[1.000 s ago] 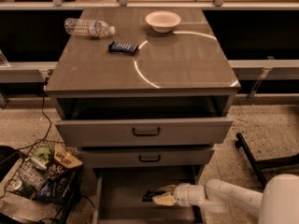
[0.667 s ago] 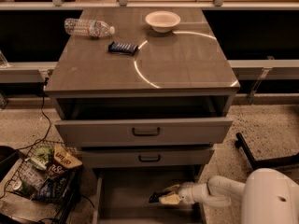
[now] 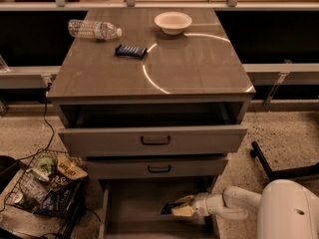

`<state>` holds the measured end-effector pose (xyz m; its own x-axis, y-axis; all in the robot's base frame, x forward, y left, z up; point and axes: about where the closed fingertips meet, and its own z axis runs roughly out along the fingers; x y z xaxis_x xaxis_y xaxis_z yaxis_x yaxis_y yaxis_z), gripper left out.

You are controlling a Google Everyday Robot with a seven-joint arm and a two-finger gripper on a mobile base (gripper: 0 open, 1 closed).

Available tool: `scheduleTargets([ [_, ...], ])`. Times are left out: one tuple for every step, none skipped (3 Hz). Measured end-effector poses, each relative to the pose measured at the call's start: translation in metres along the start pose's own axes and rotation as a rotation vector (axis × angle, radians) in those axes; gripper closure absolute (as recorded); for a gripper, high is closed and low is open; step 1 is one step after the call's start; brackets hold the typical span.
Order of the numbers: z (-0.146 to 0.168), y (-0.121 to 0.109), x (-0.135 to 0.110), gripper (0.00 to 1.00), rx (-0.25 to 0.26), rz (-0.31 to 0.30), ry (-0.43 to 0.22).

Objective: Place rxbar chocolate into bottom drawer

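While I watch through the one camera, the gripper (image 3: 178, 206) sits low inside the bottom drawer (image 3: 134, 203), toward its right side. Its two pale fingers (image 3: 183, 211) are opening around the rxbar chocolate (image 3: 167, 209), a dark flat wrapper whose free end sticks out to the left of the fingertips. I cannot tell whether the bar touches the drawer floor or hangs just above it. The white arm (image 3: 227, 204) reaches in from the right, over the drawer's right wall, and the robot's rounded white body (image 3: 289, 210) fills the lower right corner.

The bottom drawer is pulled out furthest of the three. Above it the middle drawer (image 3: 158, 168) is out a little, and the top drawer (image 3: 154, 140) is out somewhat further, each with a dark handle on its front.

On the cabinet top (image 3: 189, 73) I see a clear water bottle (image 3: 93, 29) lying on its side at the back left, a dark blue wrapped bar (image 3: 131, 51) near it, and a white bowl (image 3: 173, 22) at the back centre. On the floor to the left of the cabinet stands a wire basket (image 3: 47, 185) with snack packets in it.
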<state>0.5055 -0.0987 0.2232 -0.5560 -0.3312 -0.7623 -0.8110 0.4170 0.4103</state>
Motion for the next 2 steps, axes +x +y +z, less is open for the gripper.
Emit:
scheduleTargets([
  [0.003, 0.0019, -0.0001, 0.28, -0.006, 0.0, 0.0],
  [0.0049, 0.0031, -0.0002, 0.05, -0.009, 0.001, 0.0],
])
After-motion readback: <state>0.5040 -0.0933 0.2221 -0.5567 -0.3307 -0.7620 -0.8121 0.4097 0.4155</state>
